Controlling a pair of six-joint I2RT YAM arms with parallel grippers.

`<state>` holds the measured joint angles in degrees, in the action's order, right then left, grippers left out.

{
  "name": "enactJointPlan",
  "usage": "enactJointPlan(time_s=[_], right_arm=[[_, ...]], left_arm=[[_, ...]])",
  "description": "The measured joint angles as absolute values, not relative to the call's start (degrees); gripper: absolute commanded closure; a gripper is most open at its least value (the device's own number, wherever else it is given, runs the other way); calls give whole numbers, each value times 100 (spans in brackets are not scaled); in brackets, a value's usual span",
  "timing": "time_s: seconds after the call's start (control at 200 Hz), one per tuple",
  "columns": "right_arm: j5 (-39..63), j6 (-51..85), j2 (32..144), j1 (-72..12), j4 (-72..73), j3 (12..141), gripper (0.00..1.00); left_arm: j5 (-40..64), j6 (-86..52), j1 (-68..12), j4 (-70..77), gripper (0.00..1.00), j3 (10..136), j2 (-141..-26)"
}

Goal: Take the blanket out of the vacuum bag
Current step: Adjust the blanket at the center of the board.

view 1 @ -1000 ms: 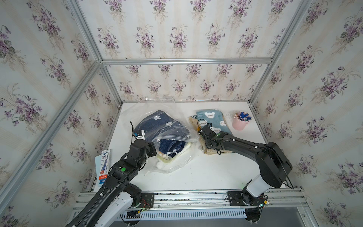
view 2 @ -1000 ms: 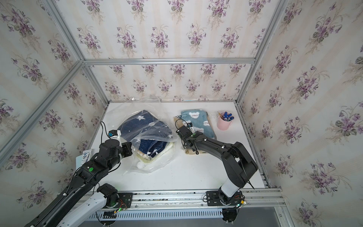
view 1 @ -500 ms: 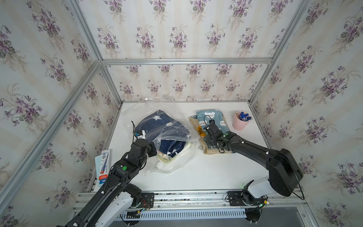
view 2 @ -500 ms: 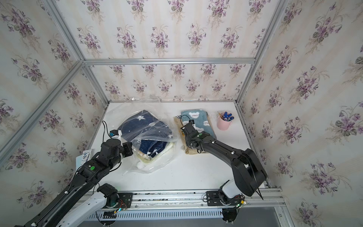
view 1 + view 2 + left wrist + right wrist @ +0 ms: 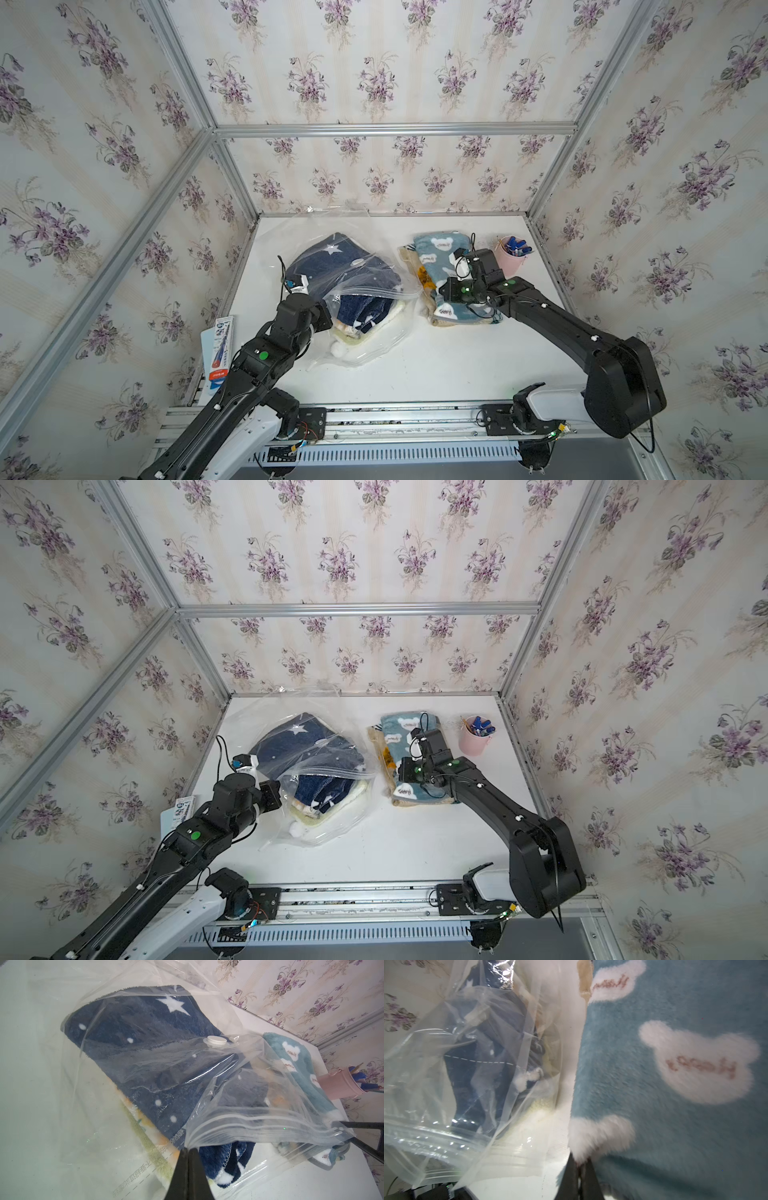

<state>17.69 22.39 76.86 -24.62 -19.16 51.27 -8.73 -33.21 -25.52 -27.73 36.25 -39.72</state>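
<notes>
- The large transparent crinkly plastic vacuum bag (image 5: 259, 1126) is pinched at one end of its zip strip by the left gripper (image 5: 188, 1150), with the black fingers pressed tight together on the plastic.
- Right beside those fingers the bag's mouth is held agape, and a fold of the navy fleece blanket with white stars (image 5: 218, 1159) is exposed under the lifted lip.
- The rest of it is lying inside the bag, on top of a cream layer.
- Further out from the fingers, the small round white valve cap (image 5: 215, 1040) is seen on the bag's upper face.
- The right gripper (image 5: 578, 1164) is clamped shut, and the fluffy edge of the teal fleece blanket with white bear patches (image 5: 695, 1136) is caught between its tips.
- That blanket is laid on the white table (image 5: 436, 365), outside the bag and just beside its mouth.
- Beyond the right gripper, a pink cup (image 5: 512, 259) is stood near the teal blanket.
</notes>
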Motion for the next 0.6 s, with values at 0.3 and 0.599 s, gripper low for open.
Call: enactJointPlan(time_s=[0.3,0.599], right_arm=[[2123,2279,8130,-2447,-1741,4545,70],[2084,2307,7754,-2440,-1918,4803,56]], left_arm=[[-792,-3343,-2552,-2759,100,3583,-3865],[-777,-3345,-2552,-2764,100,3575,-3841]])
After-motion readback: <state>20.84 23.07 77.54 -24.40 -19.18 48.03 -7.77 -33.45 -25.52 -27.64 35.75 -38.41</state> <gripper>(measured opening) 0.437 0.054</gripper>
